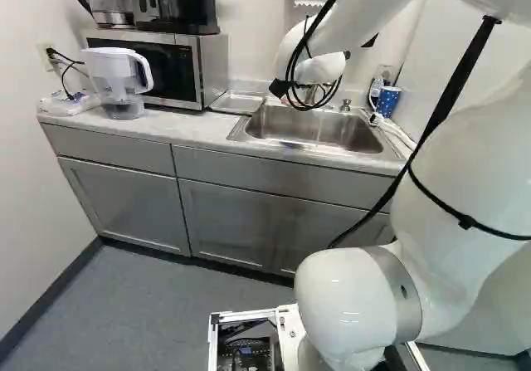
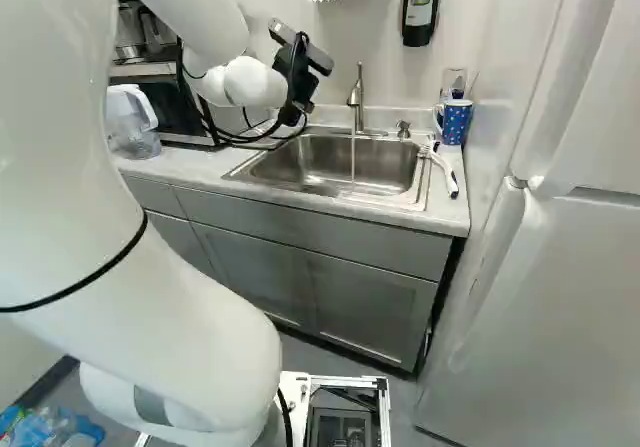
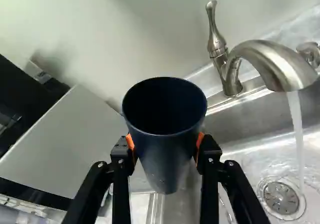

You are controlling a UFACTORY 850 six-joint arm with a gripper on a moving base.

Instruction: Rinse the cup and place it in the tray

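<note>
In the right base view my gripper hangs over the sink's left end, beside the faucet. In the wrist view the gripper is shut on a dark blue cup, its orange pads against two sides. The cup's mouth faces the camera and its inside looks dark. Water runs from the faucet beside the cup, falling near the drain; the stream is apart from the cup. A shallow tray lies on the counter between microwave and sink in the left base view.
The microwave and a water pitcher stand on the counter left of the sink. Right of the sink are a blue dotted mug and a white-handled brush. The faucet's upright lever rises near the cup.
</note>
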